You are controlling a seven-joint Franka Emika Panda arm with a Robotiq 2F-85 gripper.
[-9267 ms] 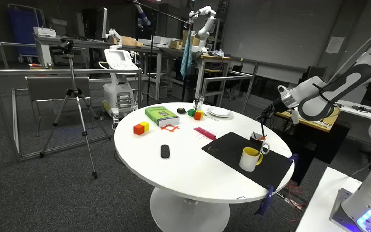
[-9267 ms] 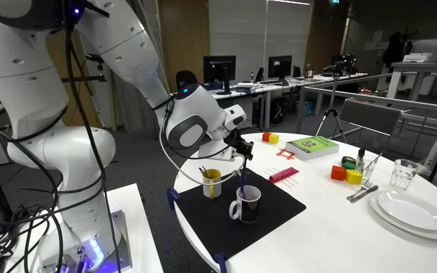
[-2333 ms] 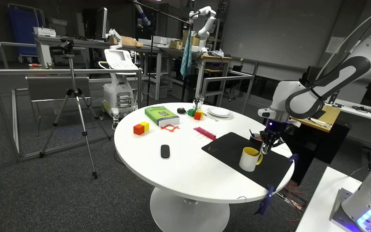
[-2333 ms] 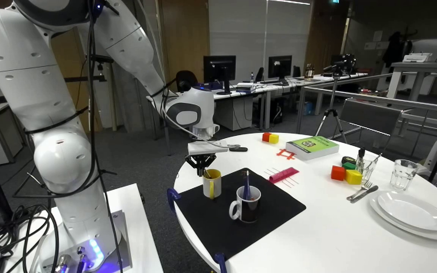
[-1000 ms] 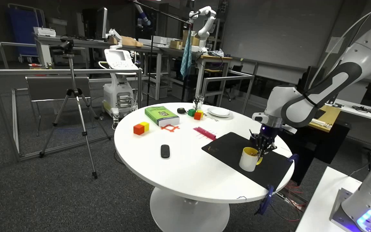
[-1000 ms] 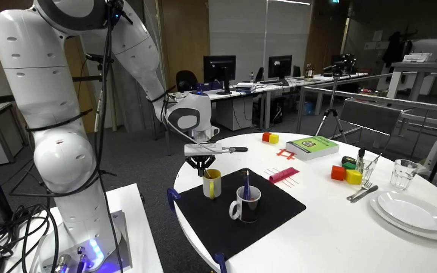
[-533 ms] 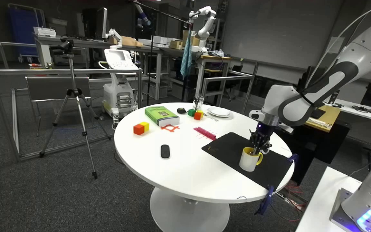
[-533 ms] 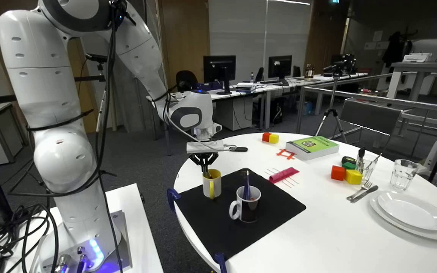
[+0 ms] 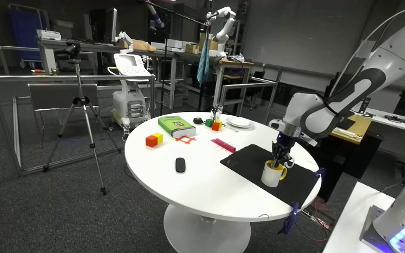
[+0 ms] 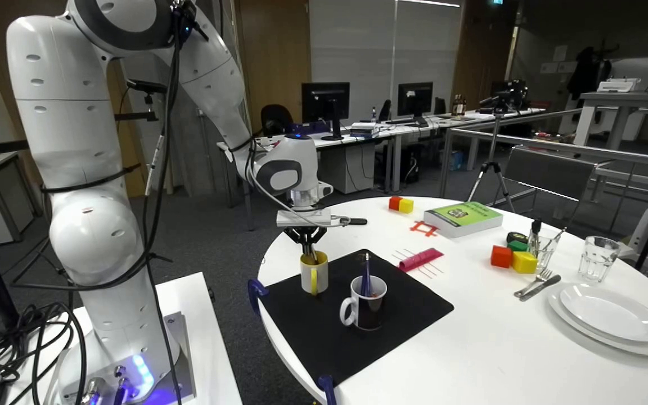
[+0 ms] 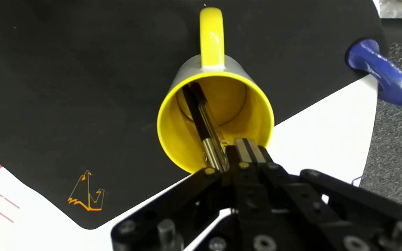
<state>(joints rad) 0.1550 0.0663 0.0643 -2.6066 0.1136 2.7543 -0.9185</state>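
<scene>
At the mouth of the yellow-lined mug (image 9: 270, 176), I've got the claw (image 11: 249, 150) pointing down, jaws clenched together, nothing visible between them. Both exterior views put the tips right by the rim; wrist view puts them on the side away from the handle (image 11: 212, 38). Can't tell whether they dip below the rim or touch the wall. Mug stands upright on the black mat (image 10: 324, 343), close to its edge, on the white tabletop (image 9: 206, 186). Inside it, at least two pens (image 11: 197, 118), dark and silvery, leaning away from the handle, upper ends just beside the claw; the claw hides part of them, so contact unclear. Handling, my guess: pens light, stiff, thin, smooth enough to twist if pinched off-centre. I'd take one by the upper part, above the rim, pads square across the barrel, jaws parted first; they lie so close together that a pinch could catch both. Mug looks like glazed ceramic: rigid, slick, chippable, much heavier than the pens. Best hold is the handle, or the wall pinched at the rim, and I'd go easy, since a knock from the tips could topple it. Also on the mat, near: a dark mug (image 10: 372, 312) with a purple item (image 10: 365, 281) sticking up, probably a pen. Blue clamp (image 11: 384, 71) at a mat corner, pink roll (image 10: 421, 259) just beside the mat.
</scene>
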